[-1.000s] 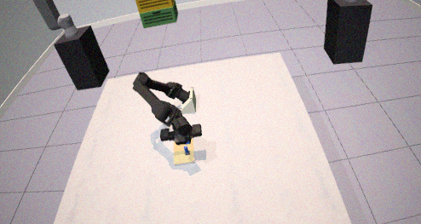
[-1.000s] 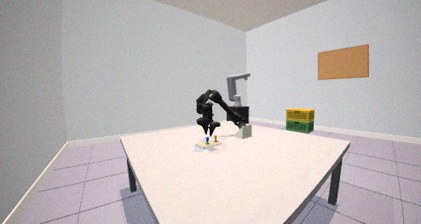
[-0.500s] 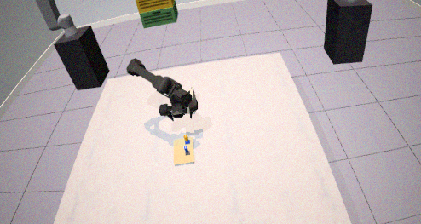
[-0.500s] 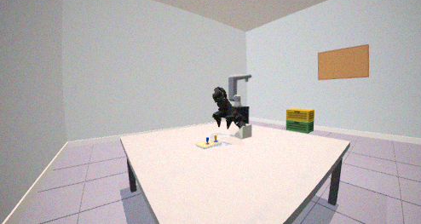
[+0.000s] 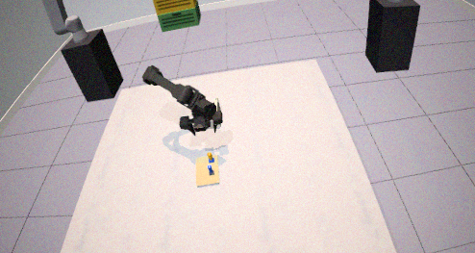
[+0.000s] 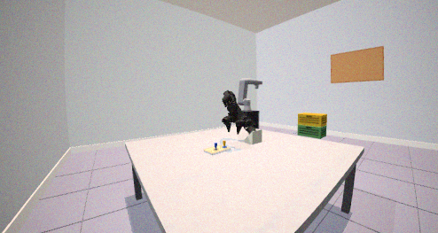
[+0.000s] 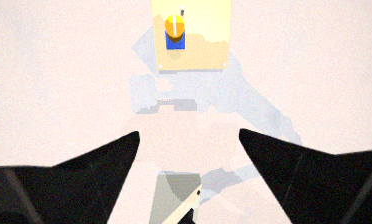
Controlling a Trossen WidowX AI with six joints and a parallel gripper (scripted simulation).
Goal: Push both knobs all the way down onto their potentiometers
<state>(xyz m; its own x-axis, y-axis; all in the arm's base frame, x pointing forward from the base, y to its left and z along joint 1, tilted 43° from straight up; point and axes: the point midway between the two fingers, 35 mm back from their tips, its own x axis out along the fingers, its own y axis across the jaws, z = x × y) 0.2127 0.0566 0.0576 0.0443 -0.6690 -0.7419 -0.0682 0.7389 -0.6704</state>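
Observation:
The pale yellow circuit board (image 5: 202, 179) (image 6: 210, 151) (image 7: 207, 25) stands on the table. An orange knob (image 5: 210, 156) (image 6: 224, 143) (image 7: 174, 25) stands upright over a blue potentiometer (image 5: 212, 161) (image 7: 175, 43) near the board's arm-side edge. A blue knob (image 5: 210, 168) (image 6: 215, 144) stands upright over a dark potentiometer farther along; this knob is outside the wrist view. Whether either knob touches its potentiometer is too small to tell. My gripper (image 5: 206, 132) (image 6: 233, 132) (image 7: 190, 134) is open and empty, raised above the table, off the board on the arm-base side.
The pale arm base (image 6: 254, 137) (image 7: 162, 202) stands behind the gripper. Stacked yellow and green crates (image 5: 176, 7) (image 6: 312, 125) and black pedestals (image 5: 93, 67) (image 5: 391, 36) stand beyond the table (image 5: 288, 178) (image 6: 248, 182). The arm's shadow lies beside and partly across the board.

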